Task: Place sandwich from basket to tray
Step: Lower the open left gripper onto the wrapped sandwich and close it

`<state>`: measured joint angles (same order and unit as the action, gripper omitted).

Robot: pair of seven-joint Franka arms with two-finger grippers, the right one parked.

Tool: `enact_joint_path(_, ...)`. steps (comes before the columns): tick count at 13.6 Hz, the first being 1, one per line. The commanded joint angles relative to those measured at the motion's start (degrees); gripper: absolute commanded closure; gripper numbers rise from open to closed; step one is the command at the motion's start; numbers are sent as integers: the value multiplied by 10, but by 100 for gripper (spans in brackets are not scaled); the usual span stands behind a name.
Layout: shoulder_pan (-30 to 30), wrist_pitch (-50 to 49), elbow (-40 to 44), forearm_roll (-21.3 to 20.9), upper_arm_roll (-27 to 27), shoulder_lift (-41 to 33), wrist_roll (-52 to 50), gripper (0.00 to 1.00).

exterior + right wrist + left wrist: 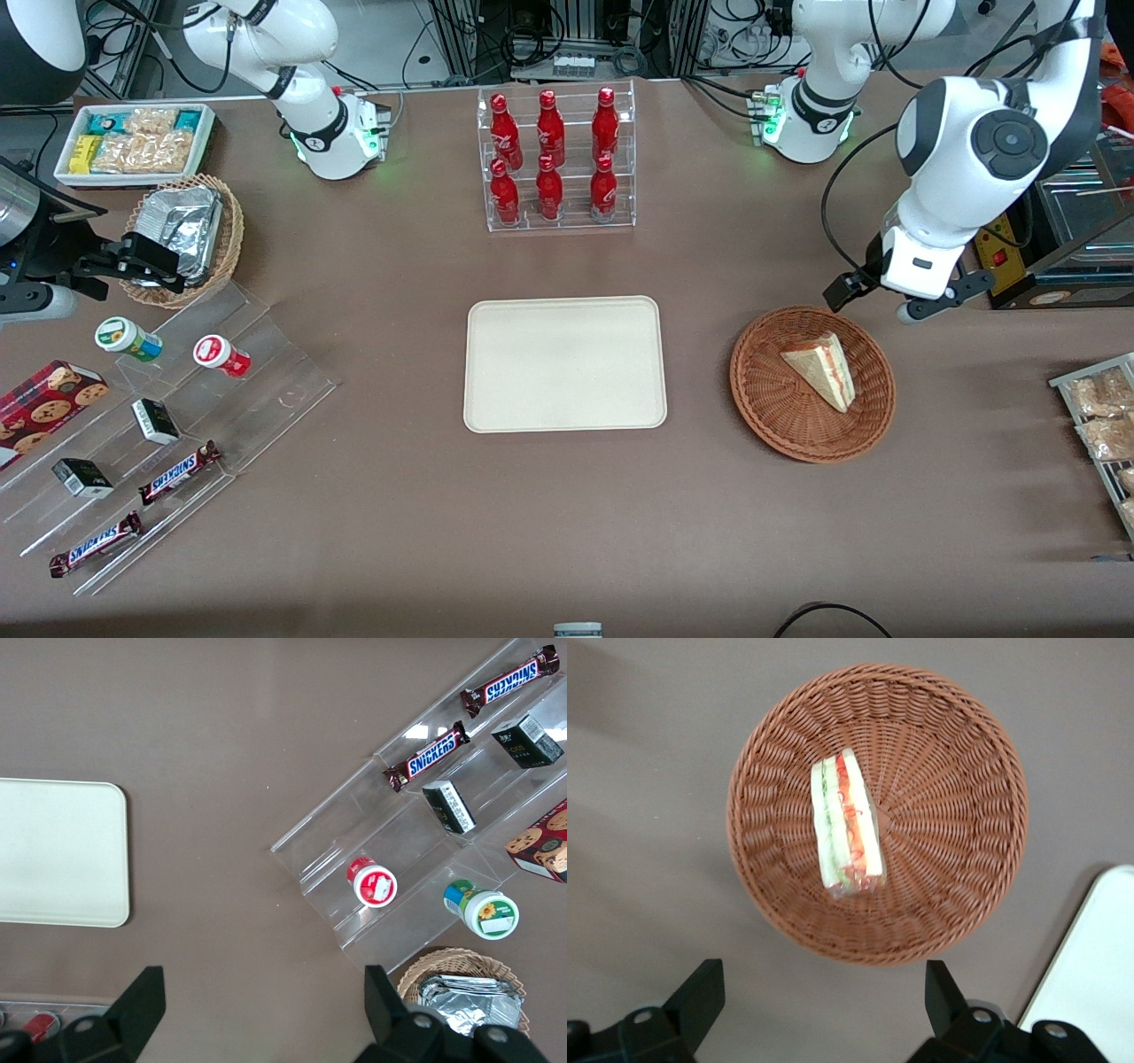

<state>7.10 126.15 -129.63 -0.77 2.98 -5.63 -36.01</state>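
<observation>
The sandwich (822,368), a pale triangular wedge, lies in the reddish-brown wicker basket (769,399) toward the working arm's end of the table. The left wrist view looks down on the sandwich (849,824), showing its red and green filling along the cut edge, near the middle of the basket (957,806). My gripper (880,301) hovers above the table just past the basket's rim, farther from the front camera than the sandwich. It is open (819,992) with nothing between its fingers. The cream tray (564,363) lies bare beside the basket; one of the tray's corners (1099,966) shows in the wrist view.
A clear rack of red bottles (558,159) stands farther back than the tray. Toward the parked arm's end are a stepped acrylic shelf (266,354) with snacks, a tan basket of foil packs (182,235) and a white snack bin (133,142). A rack of snack bags (1103,416) sits at the working arm's end.
</observation>
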Motion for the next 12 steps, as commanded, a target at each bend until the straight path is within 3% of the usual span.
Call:
enact_joint_path(1,1,58,-12,-11,0,37,-41,0)
enact_joint_path(12,-7,211,-12,-9,-7,152,-49,1)
